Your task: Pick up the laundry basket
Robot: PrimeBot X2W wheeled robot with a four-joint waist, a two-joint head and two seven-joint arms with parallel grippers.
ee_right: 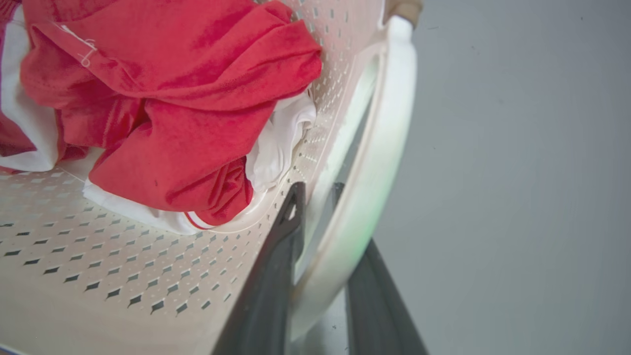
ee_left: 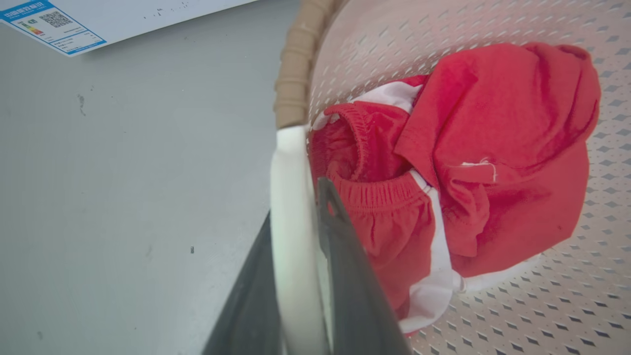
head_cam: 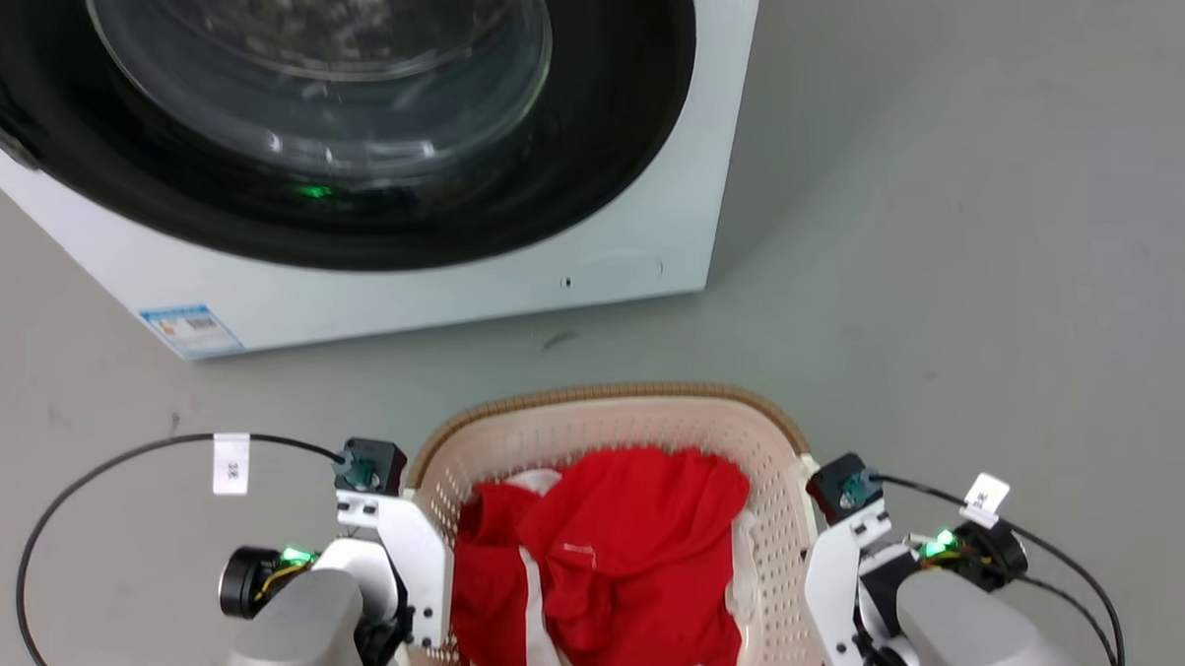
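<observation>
Perforated plastic laundry basket [head_cam: 596, 433]; creased cloth garments [head_cam: 620, 559]; smooth floor [head_cam: 945, 262].

Bright, even light; faint shadows; near fingers [ee_left: 355, 291] blurred

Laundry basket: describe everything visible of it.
The laundry basket is cream perforated plastic, rounded-rectangular, with a brown woven-look rim and white side handles. It is upright before the washing machine, holding red and white clothes. The left gripper and right gripper each clamp a handle between their fingers. Whether it rests on the floor cannot be told.
</observation>
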